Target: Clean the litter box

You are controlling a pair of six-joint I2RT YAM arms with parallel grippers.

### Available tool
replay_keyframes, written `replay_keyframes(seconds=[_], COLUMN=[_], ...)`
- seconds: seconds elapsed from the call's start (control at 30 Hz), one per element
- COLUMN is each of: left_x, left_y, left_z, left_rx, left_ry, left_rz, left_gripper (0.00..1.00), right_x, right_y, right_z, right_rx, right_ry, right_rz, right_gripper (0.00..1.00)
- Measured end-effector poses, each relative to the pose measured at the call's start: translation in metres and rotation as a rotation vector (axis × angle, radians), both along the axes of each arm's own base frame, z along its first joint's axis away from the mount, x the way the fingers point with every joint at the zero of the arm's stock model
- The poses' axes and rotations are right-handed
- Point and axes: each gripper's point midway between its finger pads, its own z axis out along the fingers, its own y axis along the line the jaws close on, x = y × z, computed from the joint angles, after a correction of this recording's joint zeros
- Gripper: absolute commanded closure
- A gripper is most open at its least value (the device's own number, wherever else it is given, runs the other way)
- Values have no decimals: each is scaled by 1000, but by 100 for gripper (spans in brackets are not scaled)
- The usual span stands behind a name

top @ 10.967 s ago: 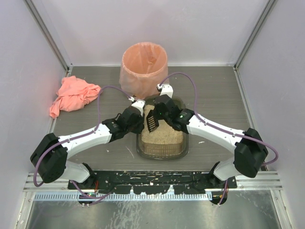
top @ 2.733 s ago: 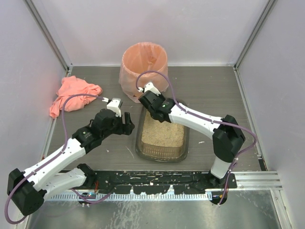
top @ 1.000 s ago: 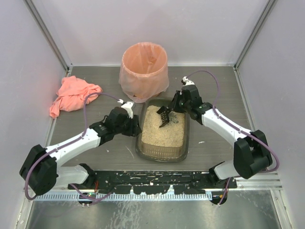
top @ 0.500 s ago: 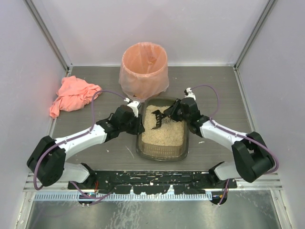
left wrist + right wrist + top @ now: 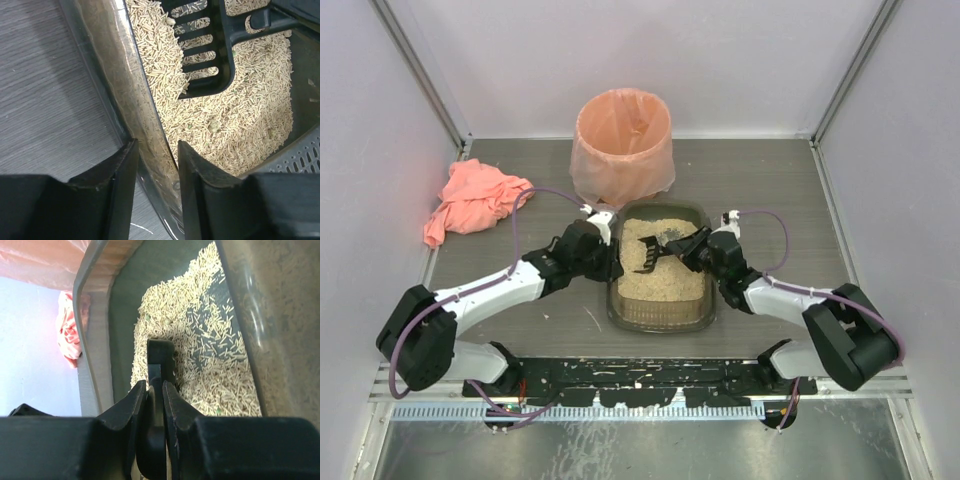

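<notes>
The dark translucent litter box [image 5: 660, 318], holding beige pellets, is sitting mid-way across the grey woodgrain bench [image 5: 770, 190]. The left fingers [image 5: 120, 195] are pinching its 9 o'clock wall; the right fingers [image 5: 127, 412] are clamping a slotted black scoop [image 5: 207, 65] inside.

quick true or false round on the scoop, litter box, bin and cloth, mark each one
1. The right gripper is clamped on the scoop handle. True.
2. The scoop head hangs over the bin. False: it sits in the litter box, down in the litter.
3. The left gripper has one finger on each side of the litter box's left wall. True.
4. The pink cloth lies inside the litter box. False: it lies on the table, left of the bin.
</notes>
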Motion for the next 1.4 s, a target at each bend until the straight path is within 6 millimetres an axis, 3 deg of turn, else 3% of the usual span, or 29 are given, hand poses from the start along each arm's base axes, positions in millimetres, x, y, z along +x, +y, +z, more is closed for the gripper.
replay_keyframes(seconds=[0.13, 0.27, 0.47, 0.63, 0.9, 1.1, 1.4], left_x=[-1, 1, 7, 6, -6, -15, -18], left_y=[0, 3, 16, 38, 84, 112, 115], left_z=[7, 32, 86, 119, 170, 181, 175], left_rx=[5, -9, -42, -30, 23, 78, 103], left_ry=[-29, -91, -220, -299, -435, -487, -470], left_rz=[-12, -6, 31, 78, 156, 199, 197], left_gripper=[34, 23, 18, 16, 14, 14, 14], right_x=[-15, -25, -27, -28, -24, -18, -30], right_y=[-2, -11, -28, -39, -55, -81, -85], right_z=[4, 7, 7, 4, 28, 40, 50], right_rx=[18, 37, 74, 109, 203, 303, 453], right_ry=[17, 28, 40, 58, -8, -38, -51], right_rz=[5, -11, -51, -66, -55, -75, -28], right_gripper=[99, 99, 99, 99, 99, 99, 99])
